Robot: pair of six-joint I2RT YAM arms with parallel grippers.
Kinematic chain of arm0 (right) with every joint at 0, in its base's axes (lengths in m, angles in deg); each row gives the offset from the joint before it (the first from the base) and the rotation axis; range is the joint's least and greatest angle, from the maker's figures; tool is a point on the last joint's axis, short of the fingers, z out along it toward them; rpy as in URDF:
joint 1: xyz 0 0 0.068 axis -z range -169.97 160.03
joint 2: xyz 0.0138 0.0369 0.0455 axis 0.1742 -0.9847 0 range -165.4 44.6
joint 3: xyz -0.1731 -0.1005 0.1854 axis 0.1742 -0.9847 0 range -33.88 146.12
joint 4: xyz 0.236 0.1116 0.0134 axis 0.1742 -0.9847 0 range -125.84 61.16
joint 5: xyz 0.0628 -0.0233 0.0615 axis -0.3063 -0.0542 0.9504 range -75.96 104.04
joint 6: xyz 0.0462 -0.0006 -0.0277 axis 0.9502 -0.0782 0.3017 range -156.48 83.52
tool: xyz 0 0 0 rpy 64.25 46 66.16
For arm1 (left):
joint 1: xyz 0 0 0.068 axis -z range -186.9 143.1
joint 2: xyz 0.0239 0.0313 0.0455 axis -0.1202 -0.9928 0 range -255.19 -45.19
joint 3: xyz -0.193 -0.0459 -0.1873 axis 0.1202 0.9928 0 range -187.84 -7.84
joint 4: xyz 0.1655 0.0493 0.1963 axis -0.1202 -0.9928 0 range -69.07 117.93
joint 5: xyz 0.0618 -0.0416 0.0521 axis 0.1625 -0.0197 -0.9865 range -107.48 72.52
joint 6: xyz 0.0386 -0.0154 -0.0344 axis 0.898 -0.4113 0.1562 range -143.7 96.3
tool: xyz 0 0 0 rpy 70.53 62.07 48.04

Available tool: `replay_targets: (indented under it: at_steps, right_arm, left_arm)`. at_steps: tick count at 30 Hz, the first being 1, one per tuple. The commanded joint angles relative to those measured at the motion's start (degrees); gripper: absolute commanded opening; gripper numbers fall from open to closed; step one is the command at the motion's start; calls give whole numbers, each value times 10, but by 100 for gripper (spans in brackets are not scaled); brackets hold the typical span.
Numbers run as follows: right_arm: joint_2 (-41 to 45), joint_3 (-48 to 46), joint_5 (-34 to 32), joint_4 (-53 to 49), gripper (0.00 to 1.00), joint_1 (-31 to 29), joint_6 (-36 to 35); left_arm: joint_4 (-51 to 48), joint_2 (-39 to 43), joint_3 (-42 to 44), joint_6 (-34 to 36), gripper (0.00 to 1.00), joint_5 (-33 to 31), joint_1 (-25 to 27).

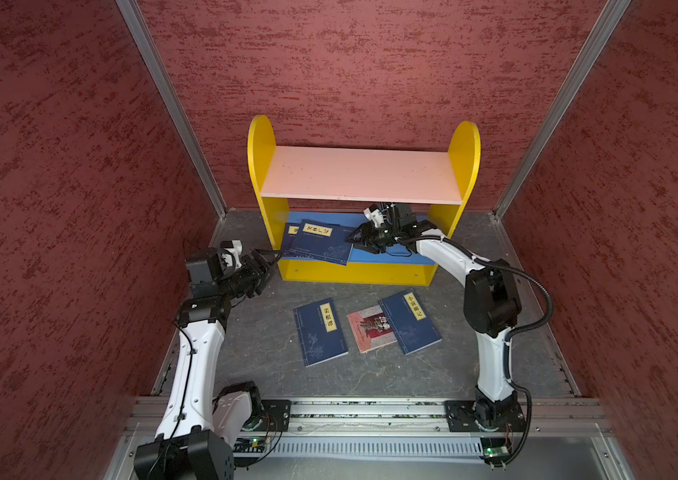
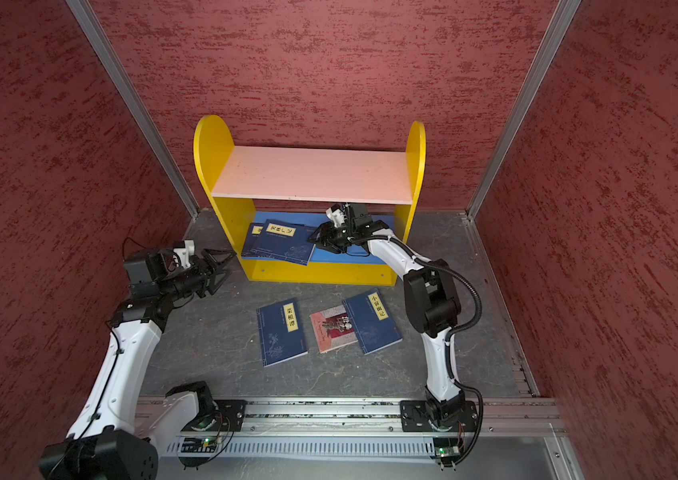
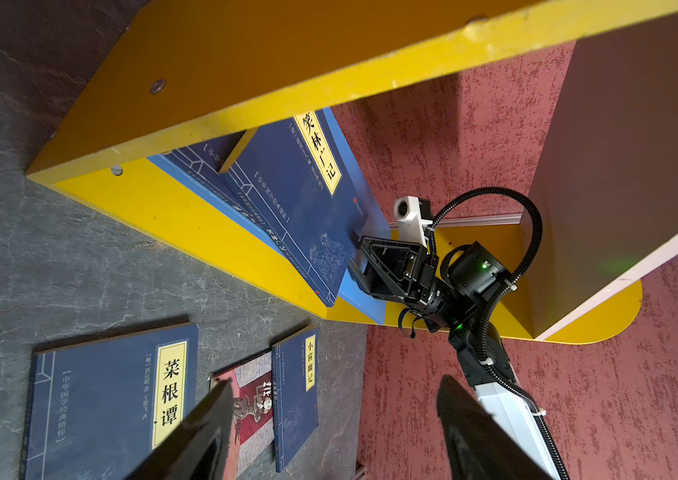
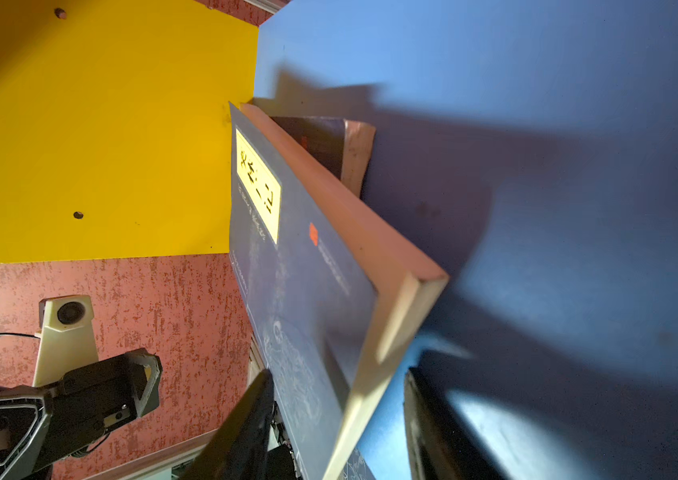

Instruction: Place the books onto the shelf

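Observation:
The shelf [image 1: 362,174] stands against the back wall, its pink upper board bare. Two navy books [image 1: 322,243] lie overlapped on its blue lower board [image 1: 395,257]; the upper one juts over the front edge. My right gripper [image 1: 352,239] reaches under the pink board. It is closing, and its jaws straddle that upper book's corner [image 4: 316,291] with a gap showing on one side. On the floor lie a navy book [image 1: 320,332], a pink-and-red book [image 1: 370,328] and a navy book [image 1: 410,322] partly on top of the pink one. My left gripper [image 1: 273,259] hovers open and empty beside the shelf's left panel.
Red textured walls close in on three sides. The arm bases sit on a metal rail [image 1: 370,411] along the front. The dark grey floor [image 1: 474,257] shows to the right of the shelf.

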Motion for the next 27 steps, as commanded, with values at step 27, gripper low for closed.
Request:
replay_targets:
  at_steps: [27]
  right_arm:
    - [-28,14,-29,26,14,-1,27]
  left_arm:
    - [-3,15,3,2,77,6,-7]
